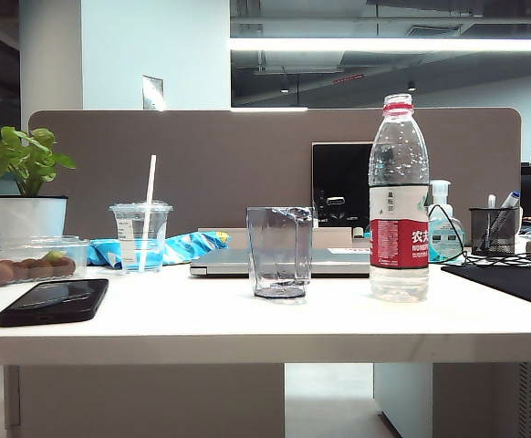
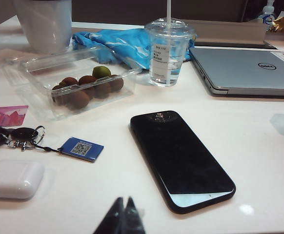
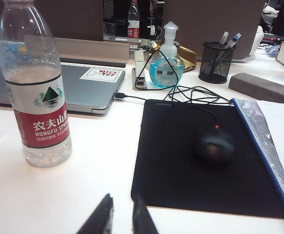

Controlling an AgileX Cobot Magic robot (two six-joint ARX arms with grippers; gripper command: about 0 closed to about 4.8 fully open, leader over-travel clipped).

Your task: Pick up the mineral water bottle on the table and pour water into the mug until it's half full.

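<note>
Pre-grasp: bottle point(image 1: 399, 201) upright on table point(image 1: 247, 319), just right of empty mug point(image 1: 279, 251). Left gripper point(image 2: 122, 207) pinched shut near phone point(image 2: 181, 156), empty; right gripper point(image 3: 122, 204) slightly open, empty, short of bottle. Next, probably: right opens wider, reaches the bottle.

A long ceiling strip light point(image 1: 393, 44) burns overexposed at the back, and the white table point(image 1: 202, 319) glows bright under it. Shadows are soft and faint, only a pale grey patch beside the mug. The black phone point(image 2: 181, 158) mirrors a pale patch of glare at its near end, and a small bright spot sits on the tabletop beside it. The far office looks dim and grainy. In both wrist views the dark fingertips at the frame edge look blurred.
</note>
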